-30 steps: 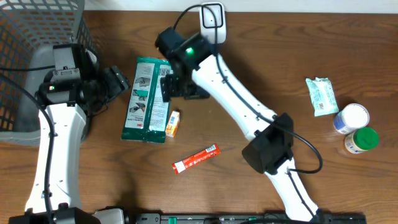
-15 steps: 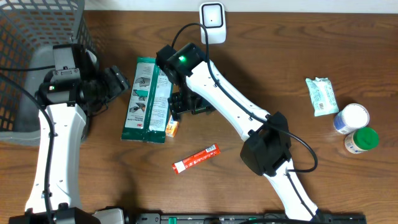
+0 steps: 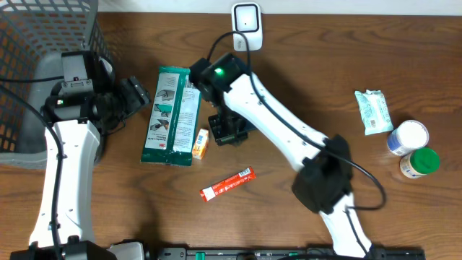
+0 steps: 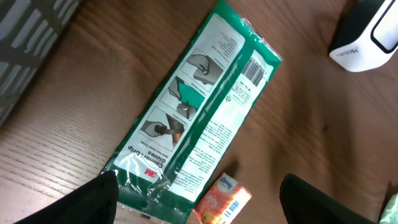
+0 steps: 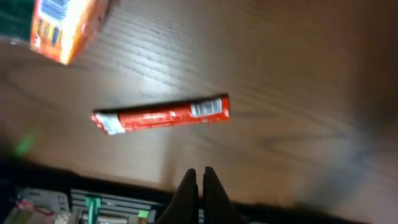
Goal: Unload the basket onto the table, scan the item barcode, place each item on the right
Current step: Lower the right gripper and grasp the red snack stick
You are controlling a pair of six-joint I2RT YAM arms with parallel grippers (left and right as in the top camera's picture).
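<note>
A white barcode scanner [image 3: 246,18] stands at the table's back edge, also in the left wrist view as the scanner [image 4: 367,34]. A green glove pack [image 3: 173,115] lies flat with its barcode [image 4: 254,70] facing up. Beside it are a small orange tissue pack [image 3: 201,143] and, nearer the front, a red stick packet [image 3: 227,183]. My right gripper [image 3: 229,134] hangs just right of the tissue pack; its jaws [image 5: 199,171] are shut with nothing between them, above the red stick packet [image 5: 161,115]. My left gripper [image 4: 198,180] is open beside the glove pack's left edge, holding nothing.
A grey wire basket [image 3: 43,43] fills the back left corner. At the far right lie a white-green wipes pack [image 3: 373,111], a white-capped bottle [image 3: 408,136] and a green-capped bottle [image 3: 421,162]. Bare wood lies between the right arm and these.
My right arm swung off the glove pack toward the front and its jaws closed on nothing. The left arm and the items stayed put.
</note>
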